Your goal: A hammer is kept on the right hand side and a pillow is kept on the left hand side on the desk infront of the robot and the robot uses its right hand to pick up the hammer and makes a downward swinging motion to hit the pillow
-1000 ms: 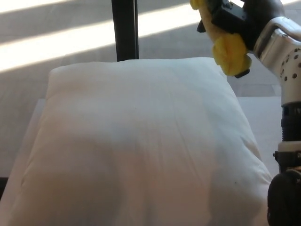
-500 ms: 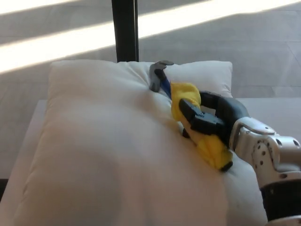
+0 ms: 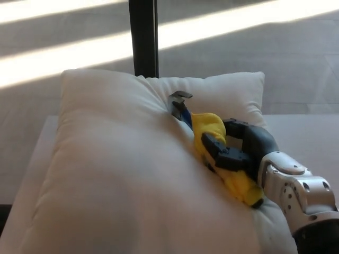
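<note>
A large white pillow (image 3: 122,174) fills most of the desk in the head view. A hammer (image 3: 212,140) with a grey metal head, a short blue neck and a yellow handle lies pressed into the pillow's upper middle. Its head (image 3: 178,103) dents the fabric. My right hand (image 3: 238,148) is shut on the hammer's yellow handle, with black fingers wrapped over it, and the silver wrist (image 3: 296,190) comes in from the lower right. The left hand does not show.
The white desk (image 3: 307,132) shows to the right of the pillow and as a strip at the left. A black vertical post (image 3: 143,37) stands behind the pillow. Sunlit stripes cross the grey floor beyond.
The hammer swung down from high at the upper right onto the pillow. Since half a second ago it has sunk a little lower into the fabric, and the picture has shifted slightly.
</note>
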